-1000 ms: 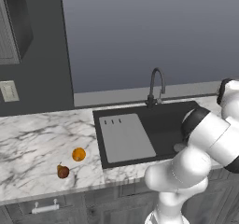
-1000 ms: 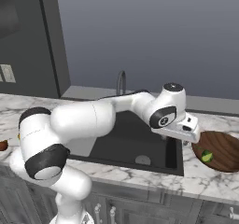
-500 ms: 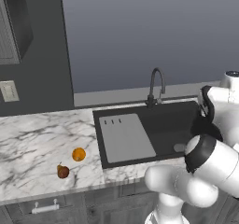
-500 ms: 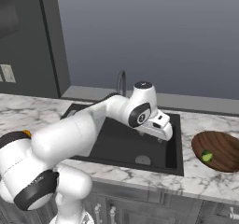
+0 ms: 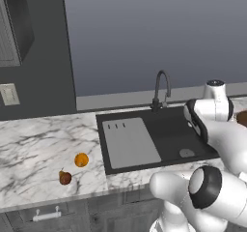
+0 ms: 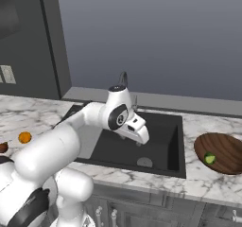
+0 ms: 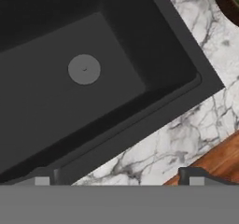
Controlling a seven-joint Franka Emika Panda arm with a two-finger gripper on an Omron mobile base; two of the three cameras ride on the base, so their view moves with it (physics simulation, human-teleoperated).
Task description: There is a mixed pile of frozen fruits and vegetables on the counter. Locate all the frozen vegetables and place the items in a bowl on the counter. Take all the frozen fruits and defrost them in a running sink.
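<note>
The fingers point(image 6: 138, 144) hang over the black sink point(image 6: 156, 148) spread apart with nothing between them, while the orange ball point(image 5: 81, 159) and the brown stemmed fruit point(image 5: 64, 177) lie close together on the bench point(image 5: 34, 153), well apart from the arm; green items already sit in the bowl point(image 6: 224, 151). The likely trouble is the long swing across the basin: the hand could clip the tap point(image 5: 161, 88). Both fruits look small and round, so an off-centre close may send one rolling toward the near edge
</note>
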